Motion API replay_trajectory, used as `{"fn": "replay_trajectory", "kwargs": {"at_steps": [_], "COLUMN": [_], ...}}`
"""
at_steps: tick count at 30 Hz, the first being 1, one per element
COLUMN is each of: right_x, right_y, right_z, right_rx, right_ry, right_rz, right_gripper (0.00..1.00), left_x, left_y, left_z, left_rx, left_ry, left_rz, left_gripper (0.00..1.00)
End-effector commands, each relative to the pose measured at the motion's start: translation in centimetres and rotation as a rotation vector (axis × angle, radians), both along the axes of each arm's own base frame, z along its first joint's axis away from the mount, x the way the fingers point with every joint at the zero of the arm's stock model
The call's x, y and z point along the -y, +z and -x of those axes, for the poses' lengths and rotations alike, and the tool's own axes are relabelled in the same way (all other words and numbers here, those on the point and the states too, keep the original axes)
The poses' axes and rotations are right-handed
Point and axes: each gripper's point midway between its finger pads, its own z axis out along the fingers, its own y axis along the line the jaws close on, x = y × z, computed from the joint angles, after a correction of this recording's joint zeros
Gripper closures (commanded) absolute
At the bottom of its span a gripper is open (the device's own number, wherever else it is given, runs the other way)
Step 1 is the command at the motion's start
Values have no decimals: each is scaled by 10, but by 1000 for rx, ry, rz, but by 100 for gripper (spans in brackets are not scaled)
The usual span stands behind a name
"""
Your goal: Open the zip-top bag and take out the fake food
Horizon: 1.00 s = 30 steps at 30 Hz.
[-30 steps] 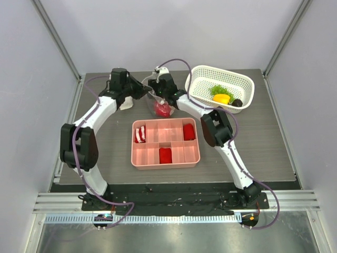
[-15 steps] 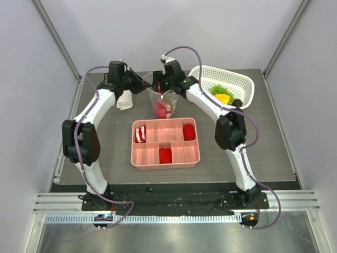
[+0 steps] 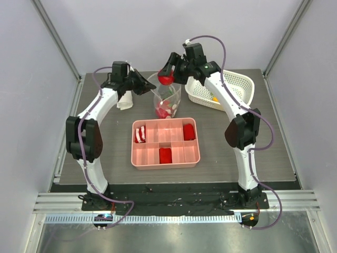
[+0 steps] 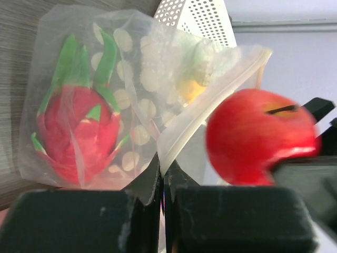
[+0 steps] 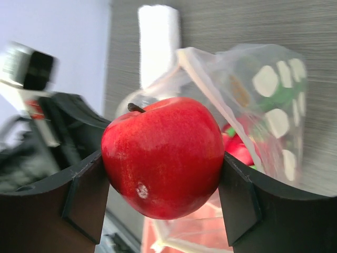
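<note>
The clear zip-top bag (image 3: 167,103) hangs open behind the pink tray, and my left gripper (image 3: 151,88) is shut on its left rim (image 4: 179,134). Fake food remains inside: a red dragon fruit with green leaves (image 4: 73,132). My right gripper (image 3: 167,77) hovers just above the bag's mouth, shut on a red apple (image 5: 163,155), which fills the space between both fingers (image 5: 84,195). The apple (image 4: 258,137) also shows in the left wrist view, outside the bag.
A white perforated basket (image 3: 234,84) at the back right holds a yellow piece (image 3: 215,98). The pink divided tray (image 3: 138,158) with red blocks lies in the middle. A white rolled cloth (image 3: 125,101) lies left of the bag, under the left arm.
My right gripper, which was down in the bag's mouth, has risen up and back with the red apple in it. The left gripper has kept its hold on the rim.
</note>
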Motion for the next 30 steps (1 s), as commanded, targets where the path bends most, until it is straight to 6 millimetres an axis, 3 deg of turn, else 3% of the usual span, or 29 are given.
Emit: {"fn": "replay_trajectory", "kwargs": {"at_steps": [1,3,5,7,8,9,10,11,13,14,15,16,17,20,22,23,24,25,26,27,30], "right_x": [-26,-16,3,45,63,102,120,142,184,202,212,234,244,277,286,288,289,293,296,298,306], "right_y": [66,96,105,121,106,101,105,86,74,53,40,28,-2,-53,-72,-67,-82,-83,-80,-80,-66], "right_z": [11,11,9,-1,-8,-22,-21,-29,-38,-43,-46,-50,-52,-61,-67,-71,-75,-77,-79,-79,-74], "right_rx": [-30,28,58,103,98,99,112,98,113,101,89,68,6,-60,-64,-53,-72,-69,-68,-70,-62], "right_ry": [45,37,18,-41,-78,-156,-190,-243,-321,-354,-369,-412,-426,-466,-448,-444,-432,-437,-444,-454,-490], "right_rz": [-264,-295,-286,-276,-231,-211,-200,-154,-89,-15,19,53,100,233,307,322,345,368,381,394,427], "right_gripper": [99,99,99,99,99,99,99,99,99,99,99,96,95,89,80,74,66,48,40,25,1], "left_x": [15,12,4,1,1,2,3,4,5,5,6,8,8,10,11,11,12,12,12,12,16], "left_y": [31,27,25,25,26,26,28,30,34,34,37,43,42,48,47,49,49,49,49,49,48], "left_z": [-5,-5,-10,-12,-14,-15,-17,-18,-21,-23,-24,-27,-29,-33,-35,-35,-35,-35,-35,-35,-35], "left_rx": [87,72,66,57,53,49,58,55,62,61,61,70,66,73,67,70,72,72,74,76,74], "left_ry": [-35,-19,17,36,46,50,54,59,62,64,66,65,67,71,72,74,70,69,67,65,38], "left_rz": [41,21,-11,-14,-8,1,11,26,36,39,48,58,63,78,84,86,86,86,87,87,97], "left_gripper": [100,100,100,100,100,100,100,100,100,100,100,100,100,100,100,100,100,100,100,100,100]}}
